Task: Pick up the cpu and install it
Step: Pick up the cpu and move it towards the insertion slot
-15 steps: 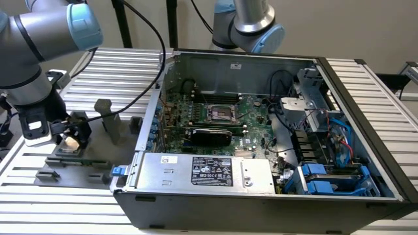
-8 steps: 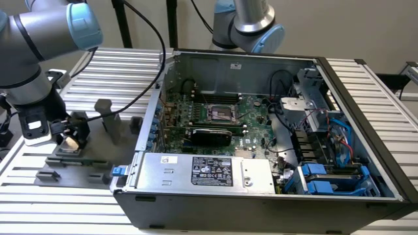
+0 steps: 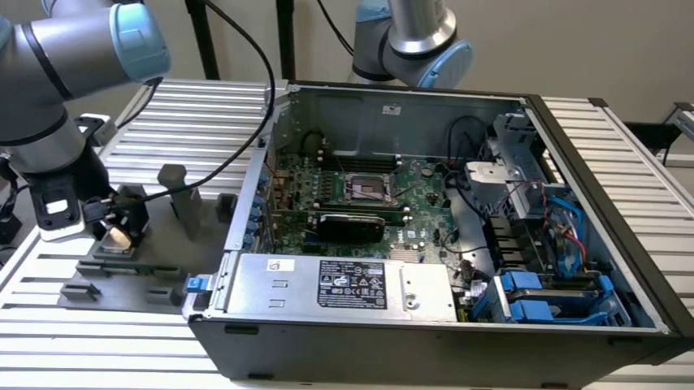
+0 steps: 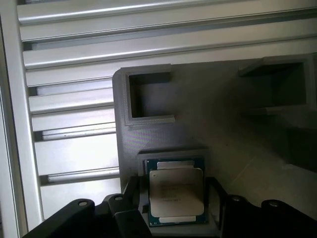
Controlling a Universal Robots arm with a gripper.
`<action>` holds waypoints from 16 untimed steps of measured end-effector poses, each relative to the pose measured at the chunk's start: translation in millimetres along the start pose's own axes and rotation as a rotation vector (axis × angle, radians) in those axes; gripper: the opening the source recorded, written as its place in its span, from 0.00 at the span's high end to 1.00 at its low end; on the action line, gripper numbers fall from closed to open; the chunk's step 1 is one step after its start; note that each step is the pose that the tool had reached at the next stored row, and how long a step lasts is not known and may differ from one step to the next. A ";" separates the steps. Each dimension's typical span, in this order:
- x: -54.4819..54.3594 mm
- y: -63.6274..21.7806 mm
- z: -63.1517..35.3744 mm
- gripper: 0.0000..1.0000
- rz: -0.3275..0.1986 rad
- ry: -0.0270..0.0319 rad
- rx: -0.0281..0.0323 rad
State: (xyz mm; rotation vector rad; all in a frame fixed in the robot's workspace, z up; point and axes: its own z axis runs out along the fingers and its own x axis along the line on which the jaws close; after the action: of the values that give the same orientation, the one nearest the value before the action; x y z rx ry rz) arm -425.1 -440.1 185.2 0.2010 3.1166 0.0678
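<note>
Wrist view: jaws spread astride the cpu (image 4: 176,192) on its gray holder (image 4: 163,129), contact unclear.

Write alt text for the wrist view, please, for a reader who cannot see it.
A cpu with a silvery top lies flat in a recess of a grey holder, with the open gripper straddling it, one black finger on each side. The holder rests on a slatted metal table.
</note>
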 end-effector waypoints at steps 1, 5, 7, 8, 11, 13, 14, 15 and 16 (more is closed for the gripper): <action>0.0 0.0 -0.1 0.36 0.000 0.0000 0.0000; -0.4 0.1 -0.1 0.36 -0.002 0.0001 0.0000; -1.1 0.2 -0.2 0.36 -0.003 0.0002 0.0001; -1.5 0.2 -0.1 0.36 -0.004 0.0002 0.0000; -1.8 0.2 -0.1 0.36 -0.008 0.0003 0.0005; -1.9 0.2 -0.1 0.36 -0.011 0.0004 0.0013; -1.9 0.2 -0.1 0.36 -0.014 0.0005 0.0018; -1.9 0.2 -0.1 0.36 -0.017 0.0005 0.0024; -2.0 0.1 -0.1 0.36 -0.020 0.0005 0.0032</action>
State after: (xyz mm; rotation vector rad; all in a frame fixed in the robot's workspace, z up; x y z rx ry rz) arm -423.1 -440.2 185.3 0.1696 3.1188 0.0626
